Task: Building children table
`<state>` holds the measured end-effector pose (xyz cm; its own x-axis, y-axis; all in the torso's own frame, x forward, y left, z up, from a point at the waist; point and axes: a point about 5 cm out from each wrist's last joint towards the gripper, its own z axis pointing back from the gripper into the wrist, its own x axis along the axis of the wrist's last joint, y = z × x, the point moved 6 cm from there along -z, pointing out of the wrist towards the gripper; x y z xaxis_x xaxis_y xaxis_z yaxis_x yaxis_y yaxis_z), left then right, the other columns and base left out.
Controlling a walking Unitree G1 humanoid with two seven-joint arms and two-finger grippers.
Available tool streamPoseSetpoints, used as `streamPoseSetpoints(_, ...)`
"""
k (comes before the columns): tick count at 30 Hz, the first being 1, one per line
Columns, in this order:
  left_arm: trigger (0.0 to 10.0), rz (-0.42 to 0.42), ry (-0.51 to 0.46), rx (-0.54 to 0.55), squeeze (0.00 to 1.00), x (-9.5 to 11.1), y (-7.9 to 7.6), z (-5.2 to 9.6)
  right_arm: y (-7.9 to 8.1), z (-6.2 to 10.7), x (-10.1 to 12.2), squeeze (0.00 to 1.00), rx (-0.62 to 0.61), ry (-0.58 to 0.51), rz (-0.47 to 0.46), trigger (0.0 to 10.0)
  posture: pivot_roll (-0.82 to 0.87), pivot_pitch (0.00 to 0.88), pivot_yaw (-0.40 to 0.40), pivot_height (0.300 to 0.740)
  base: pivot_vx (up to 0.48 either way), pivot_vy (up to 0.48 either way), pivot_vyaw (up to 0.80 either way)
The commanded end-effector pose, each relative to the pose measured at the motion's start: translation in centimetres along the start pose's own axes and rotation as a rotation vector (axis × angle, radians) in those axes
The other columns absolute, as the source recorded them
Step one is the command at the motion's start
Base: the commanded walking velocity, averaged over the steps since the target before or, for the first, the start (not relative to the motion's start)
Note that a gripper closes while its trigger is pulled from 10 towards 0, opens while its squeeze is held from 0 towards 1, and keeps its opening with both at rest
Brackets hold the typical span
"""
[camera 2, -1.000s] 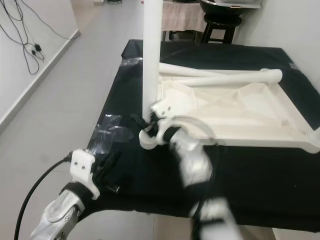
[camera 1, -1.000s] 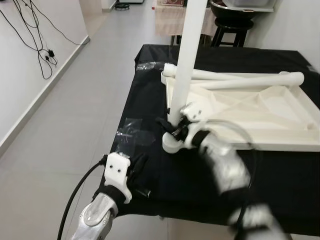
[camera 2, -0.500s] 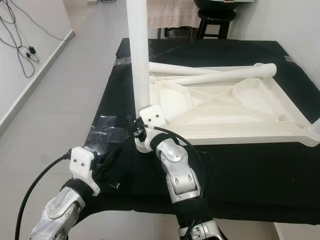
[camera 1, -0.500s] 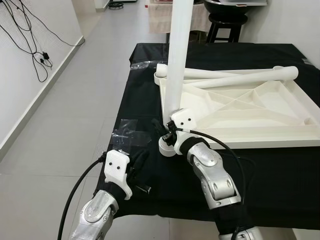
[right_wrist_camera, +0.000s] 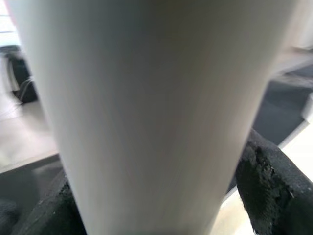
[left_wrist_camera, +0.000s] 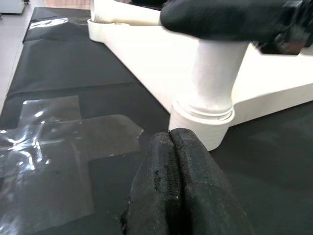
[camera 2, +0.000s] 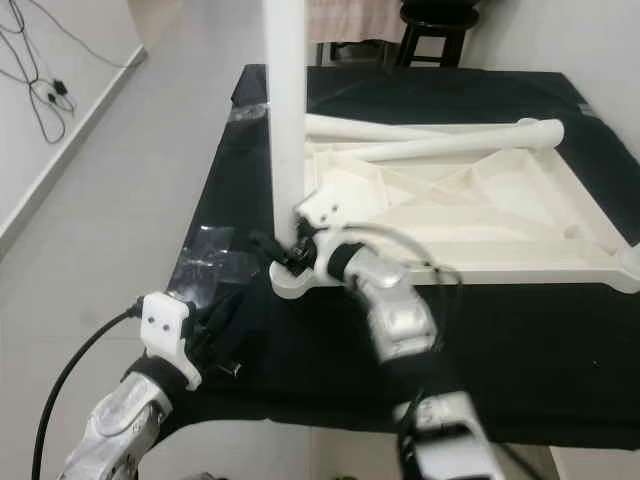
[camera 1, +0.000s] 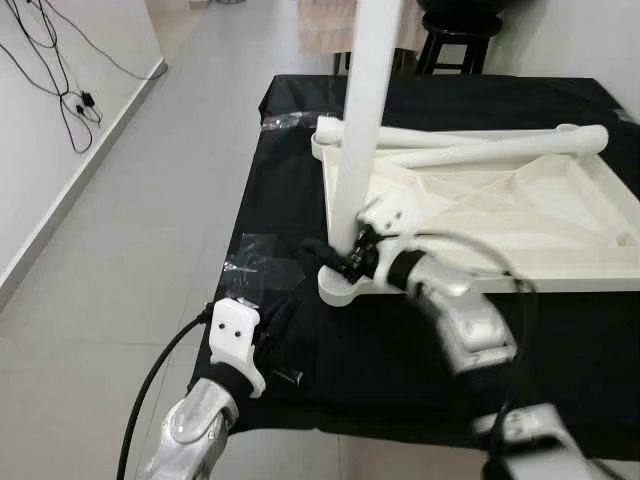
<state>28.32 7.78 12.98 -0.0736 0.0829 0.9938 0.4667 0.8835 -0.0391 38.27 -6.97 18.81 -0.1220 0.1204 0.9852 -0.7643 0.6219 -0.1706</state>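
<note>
A white children's table top [camera 1: 520, 225] lies upside down on a black-covered table [camera 1: 300, 140]. One white leg [camera 1: 365, 120] stands upright in its near-left corner socket [camera 1: 340, 288]. My right gripper [camera 1: 335, 255] is shut on this leg just above the socket. In the right wrist view the leg [right_wrist_camera: 146, 98] sits between the black fingers [right_wrist_camera: 266, 181]. Two more legs [camera 1: 480, 150] lie across the far side of the top. My left gripper [left_wrist_camera: 170, 134] rests shut and empty on the cloth, a little short of the socket [left_wrist_camera: 201, 125].
Patches of clear tape [camera 1: 258, 265] are stuck to the cloth left of the socket. The table's left edge drops to grey floor tiles [camera 1: 120, 230]. Cables [camera 1: 60, 80] hang on the left wall. A dark stool [camera 1: 455, 40] stands behind the table.
My right forearm has swung out to the right and is blurred, while its gripper stays on the upright leg. The left gripper has not moved. The camera shifted slightly.
</note>
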Motion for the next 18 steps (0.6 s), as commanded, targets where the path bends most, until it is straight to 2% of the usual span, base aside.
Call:
streamPoseSetpoints(1, 10.0, 0.008, 0.013, 0.0, 0.0, -0.5, -0.2, 0.1, -0.4, 0.5, -0.4, 0.0, 0.032, -0.008, -0.025, 10.0, 0.08, 0.112, -0.034, 0.74, 0.0, 0.0, 0.0)
streamPoseSetpoints(6, 10.0, 0.009, 0.012, 0.001, 0.0, -0.5, -0.3, 0.1, -1.0, 0.9, -1.1, 0.0, 0.071, 0.02, -0.036, 10.0, 0.09, 0.113, -0.034, 0.74, 0.0, 0.0, 0.0)
streamPoseSetpoints(7, 10.0, 0.009, 0.012, 0.001, 0.0, -0.5, -0.3, 0.1, -1.6, 1.2, -1.3, 0.0, 0.107, 0.026, -0.057, 10.0, 0.09, 0.112, -0.034, 0.74, 0.0, 0.0, 0.0)
streamPoseSetpoints(15, 10.0, 0.011, 0.014, -0.001, 0.0, -0.6, -0.3, 0.1, -2.4, 1.7, -1.2, 0.0, 0.145, 0.008, -0.089, 10.0, 0.1, 0.108, -0.033, 0.74, 0.0, 0.0, 0.0)
streamPoseSetpoints(16, 10.0, 0.011, 0.015, -0.001, 0.0, -0.7, -0.4, 0.1, -2.4, 1.8, -1.5, 0.0, 0.155, 0.007, -0.097, 7.9, 0.1, 0.108, -0.033, 0.74, 0.0, 0.0, 0.0)
streamPoseSetpoints(18, 10.0, 0.011, 0.016, -0.001, 0.0, -0.7, -0.4, 0.1, -2.3, 1.9, -1.7, 0.0, 0.171, 0.003, -0.106, 7.9, 0.1, 0.108, -0.033, 0.74, 0.0, 0.0, 0.0)
